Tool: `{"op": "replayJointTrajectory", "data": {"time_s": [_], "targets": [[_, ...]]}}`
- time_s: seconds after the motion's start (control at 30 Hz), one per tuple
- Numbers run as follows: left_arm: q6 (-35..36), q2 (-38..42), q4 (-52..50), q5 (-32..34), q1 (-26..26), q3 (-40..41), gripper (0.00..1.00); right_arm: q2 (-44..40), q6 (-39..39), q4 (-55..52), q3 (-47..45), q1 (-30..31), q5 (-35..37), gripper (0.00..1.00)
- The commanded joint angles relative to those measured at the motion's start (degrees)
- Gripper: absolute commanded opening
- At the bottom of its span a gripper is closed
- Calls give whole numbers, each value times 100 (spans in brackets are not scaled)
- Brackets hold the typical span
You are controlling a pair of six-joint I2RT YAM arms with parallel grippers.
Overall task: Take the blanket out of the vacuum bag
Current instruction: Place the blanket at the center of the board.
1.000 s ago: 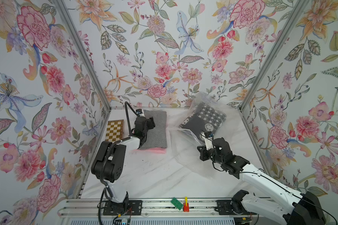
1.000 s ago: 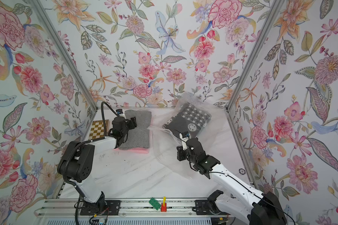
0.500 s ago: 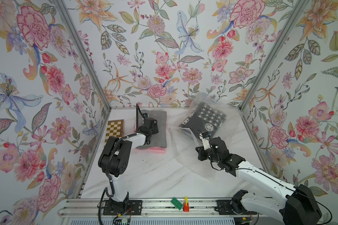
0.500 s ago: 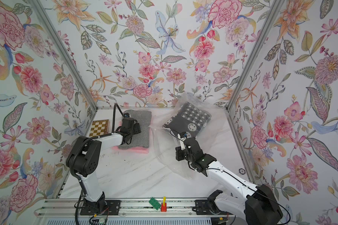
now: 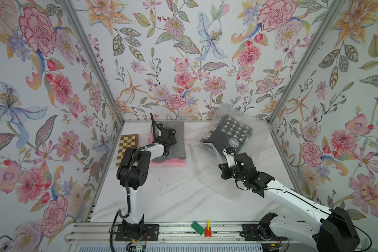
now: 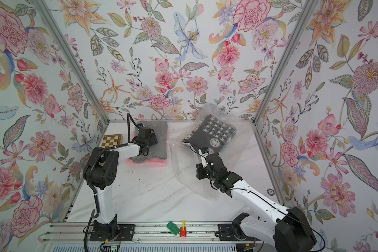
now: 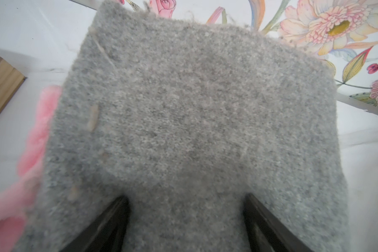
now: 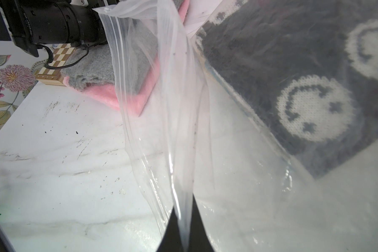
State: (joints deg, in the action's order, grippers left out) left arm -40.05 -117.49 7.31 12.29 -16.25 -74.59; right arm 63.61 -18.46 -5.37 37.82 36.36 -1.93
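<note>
The vacuum bag (image 5: 205,174) (image 6: 183,176) lies at the right middle of the table, its clear film lifted at the near side. Inside it, toward the back right, sits a dark blanket (image 5: 229,133) (image 6: 210,133) (image 8: 292,65) with white checks and smiley faces. My right gripper (image 5: 222,169) (image 6: 198,172) (image 8: 183,218) is shut on a fold of the bag's film. My left gripper (image 5: 170,144) (image 6: 147,144) (image 7: 186,196) presses open on a grey folded blanket (image 5: 178,137) (image 7: 194,109), which rests on a pink one (image 5: 170,162) (image 8: 109,93), outside the bag. Nothing is between its fingers.
A wooden chessboard box (image 5: 128,146) (image 6: 112,140) (image 7: 0,87) stands against the left wall beside the stacked blankets. Floral walls close the back and both sides. A green piece (image 5: 198,228) and a red and yellow item (image 5: 208,230) sit on the front rail.
My left gripper has pushed the stacked blankets back a little, and its jaws have spread a little wider. The right gripper has kept its hold on the film, barely shifting.
</note>
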Motion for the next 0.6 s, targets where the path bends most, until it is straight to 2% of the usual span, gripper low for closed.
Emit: {"op": "replayJointTrajectory", "data": {"time_s": [0.0, 0.17, 0.37, 0.57], "targets": [[-232, -296, -378, -95, 239, -81, 84, -38, 66, -96, 188, 34, 62, 0], [71, 85, -263, -145, 324, 83, 84, -87, 61, -66, 150, 36, 62, 0], [513, 1044, -19, -100, 381, 555, 85, -86, 59, -52, 156, 37, 48, 0], [461, 2151, 471, -658, 350, 1402, 85, -38, 118, -10, 155, 31, 35, 0]]}}
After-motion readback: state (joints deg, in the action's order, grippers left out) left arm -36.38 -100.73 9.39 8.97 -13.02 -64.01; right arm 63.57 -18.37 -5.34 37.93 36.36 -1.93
